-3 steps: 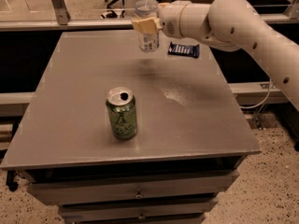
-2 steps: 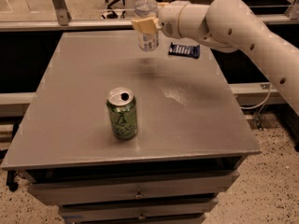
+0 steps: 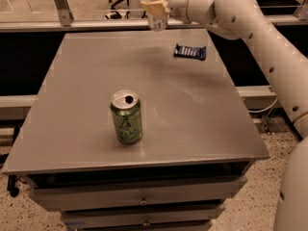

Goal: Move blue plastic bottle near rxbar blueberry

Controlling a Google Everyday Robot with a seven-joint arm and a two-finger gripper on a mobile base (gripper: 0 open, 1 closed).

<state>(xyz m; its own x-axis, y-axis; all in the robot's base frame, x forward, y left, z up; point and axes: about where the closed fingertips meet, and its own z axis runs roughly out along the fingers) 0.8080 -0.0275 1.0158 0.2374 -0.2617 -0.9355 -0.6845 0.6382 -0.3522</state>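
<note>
The end effector (image 3: pixel 155 6), at the top centre of the frame, is clamping shut on the blue plastic bottle (image 3: pixel 157 23), which is hanging clear of the worktop (image 3: pixel 86 143) and sitting higher than a second ago, its cap now out of frame. The rxbar blueberry (image 3: pixel 190 51) is lying unmoved at upper right, so a rightward carry and a set-down are probably remaining

One camera looks from high over the near edge of the flat grey metal table (image 3: pixel 202 129), tilted down towards its far side, far enough back that drawers and floor show around the tabletop. At 12 o'clock, by the top border, the white arm's gripper (image 3: pixel 155 6) clamps the clear blue plastic bottle (image 3: pixel 157 24).
</note>
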